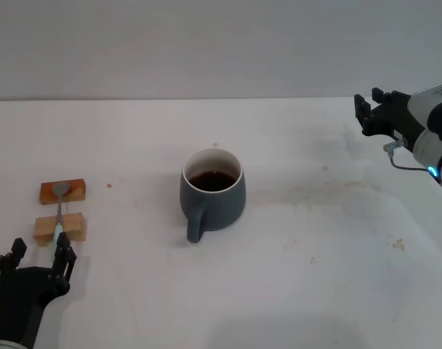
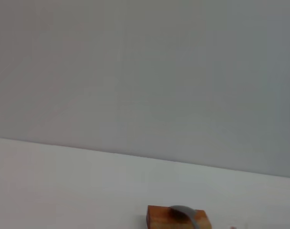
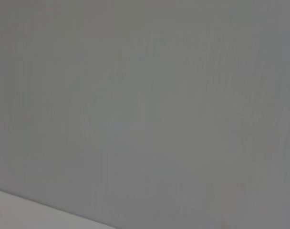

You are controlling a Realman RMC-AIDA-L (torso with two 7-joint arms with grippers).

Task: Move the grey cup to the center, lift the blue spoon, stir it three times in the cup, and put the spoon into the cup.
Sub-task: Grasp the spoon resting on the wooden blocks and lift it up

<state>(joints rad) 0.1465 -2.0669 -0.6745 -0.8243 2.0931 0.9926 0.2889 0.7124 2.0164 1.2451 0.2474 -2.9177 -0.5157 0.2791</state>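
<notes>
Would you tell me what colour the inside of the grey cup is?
White above the dark brown liquid; the grey cup shows it best in the head view.

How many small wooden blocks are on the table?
2. The far block lies under the spoon's bowl; the near block is under its handle, on the table's left side. None seems hidden.

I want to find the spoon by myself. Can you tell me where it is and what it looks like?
Start at the big grey cup in the middle of the white table, then look far to the robot's left, near the table's edge. Two small wooden blocks sit there, just ahead of the left pincer. The spoon lies across them: thin, with a grey metal bowl and a pale blue handle.
</notes>
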